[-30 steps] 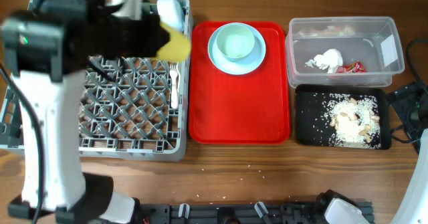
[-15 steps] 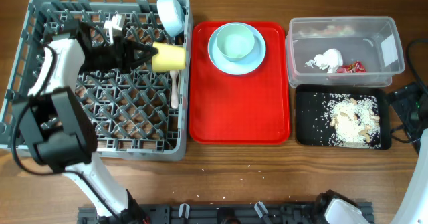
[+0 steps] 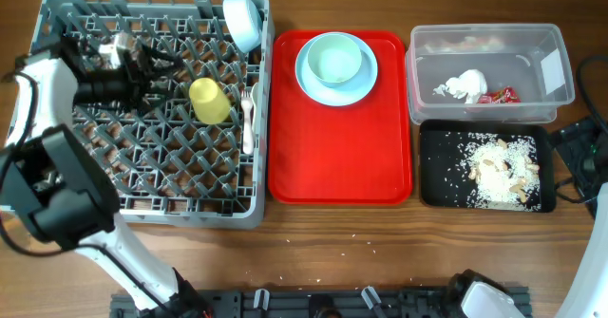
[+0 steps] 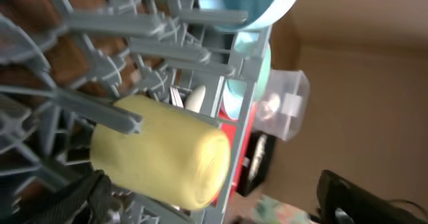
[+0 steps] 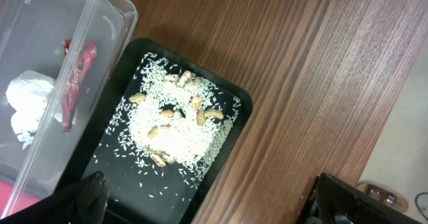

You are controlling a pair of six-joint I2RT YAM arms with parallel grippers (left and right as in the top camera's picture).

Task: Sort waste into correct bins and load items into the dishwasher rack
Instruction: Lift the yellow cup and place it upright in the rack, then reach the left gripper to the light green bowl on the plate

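Toward the worktop's far-left corner, the yellow cup (image 3: 209,101) lies tipped among the pegs of the dishwasher rack (image 3: 190,210), near the left pincer (image 3: 160,64), which is spread wide and empty. We judge the cup could roll or jam between pegs, since nothing props it. The right pincer (image 5: 207,187) gapes wide and empty near the right edge. We count one cup, two pale blue bowls (image 3: 243,20), one plate (image 3: 334,98), one napkin (image 3: 465,84), one wrapper (image 3: 501,96).

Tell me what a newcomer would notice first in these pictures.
The bright red tray in the middle, with a pale blue bowl on a plate at its far end. Then the yellow cup in the grey rack at the left, and the rice in the black tray at the right.
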